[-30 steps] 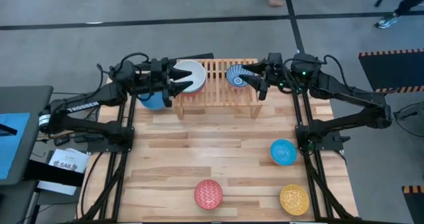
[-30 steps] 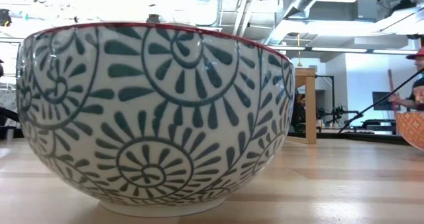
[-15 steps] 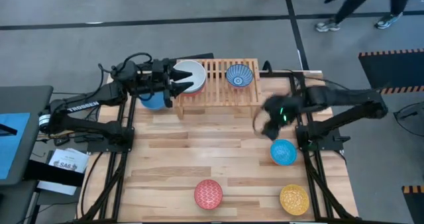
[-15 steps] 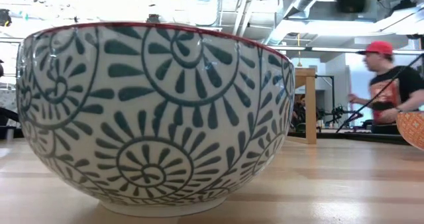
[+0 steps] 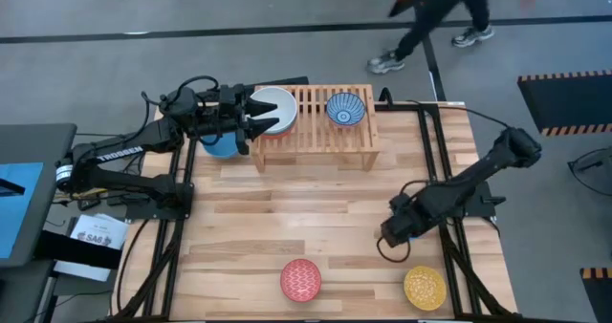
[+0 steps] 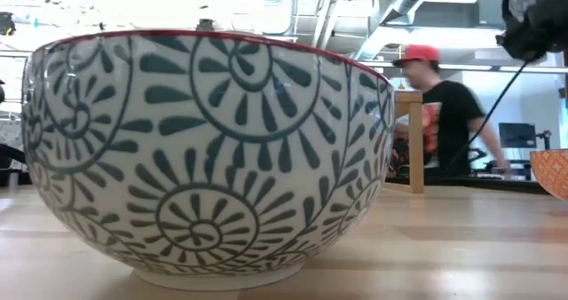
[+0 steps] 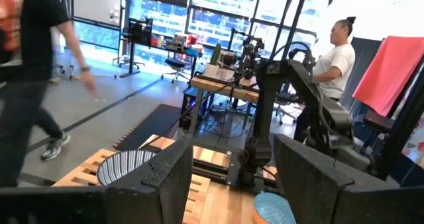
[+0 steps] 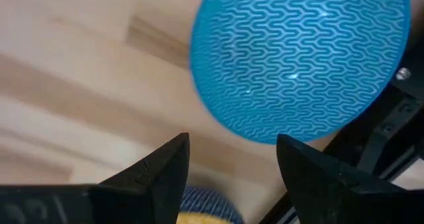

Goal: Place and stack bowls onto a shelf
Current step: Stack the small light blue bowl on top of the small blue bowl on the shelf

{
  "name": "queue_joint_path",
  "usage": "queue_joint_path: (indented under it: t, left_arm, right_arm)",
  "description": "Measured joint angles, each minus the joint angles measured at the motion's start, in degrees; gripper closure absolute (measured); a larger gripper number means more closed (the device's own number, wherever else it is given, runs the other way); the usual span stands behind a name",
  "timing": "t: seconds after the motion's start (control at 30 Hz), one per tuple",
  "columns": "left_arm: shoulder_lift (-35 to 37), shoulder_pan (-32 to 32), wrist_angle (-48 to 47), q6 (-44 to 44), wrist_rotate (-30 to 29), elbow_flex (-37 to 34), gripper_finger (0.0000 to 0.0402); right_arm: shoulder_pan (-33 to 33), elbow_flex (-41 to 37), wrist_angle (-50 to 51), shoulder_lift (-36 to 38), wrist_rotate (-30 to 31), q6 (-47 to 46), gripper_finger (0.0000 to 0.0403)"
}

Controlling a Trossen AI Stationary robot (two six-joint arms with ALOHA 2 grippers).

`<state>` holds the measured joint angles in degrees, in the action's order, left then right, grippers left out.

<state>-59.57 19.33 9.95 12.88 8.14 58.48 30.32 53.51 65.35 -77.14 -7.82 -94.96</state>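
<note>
My right gripper (image 5: pixel 386 239) hangs with fingers spread wide and empty over the near-right part of the table, directly above the light blue round bowl with a wavy pattern (image 8: pixel 298 61), which my arm hides in the high view. My left gripper (image 5: pixel 266 118) sits at the left end of the low light-wood slatted shelf (image 5: pixel 320 135), jaws open and empty high above the white bowl (image 5: pixel 277 107) there, with a plain blue bowl (image 5: pixel 220 145) just beside the shelf. A blue-white patterned bowl (image 5: pixel 344 109) is on the shelf; the red patterned bowl (image 5: pixel 300 280) and yellow patterned bowl (image 5: pixel 425 288) wait at the near edge. I judge the step as reaching for the light blue bowl; next I'd need to drop onto its rim, one finger inside, and close.
</note>
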Motion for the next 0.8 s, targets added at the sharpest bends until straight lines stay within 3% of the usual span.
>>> queue_joint_path:
  t: [0.27,0.6,0.7,0.8]
  left_arm:
    - [0.00,0.00,0.00,0.32,-0.42,0.00,0.0207]
    - [0.00,0.00,-0.04,0.44,-0.57,0.00,0.0207]
    - [0.00,0.00,-0.04,0.44,-0.64,0.00,0.0207]
    - [0.00,0.00,-0.04,0.44,-0.80,0.00,0.0207]
  right_arm:
    - [1.19,-0.61,-8.22,-4.78,0.20,3.93,0.0149]
    - [1.16,-0.61,-7.31,-12.92,0.84,13.14,0.0151]
    - [1.16,-0.61,-8.23,-14.56,0.86,15.09,0.0164]
    - [1.16,-0.61,-7.75,-15.98,0.86,16.11,0.0202]
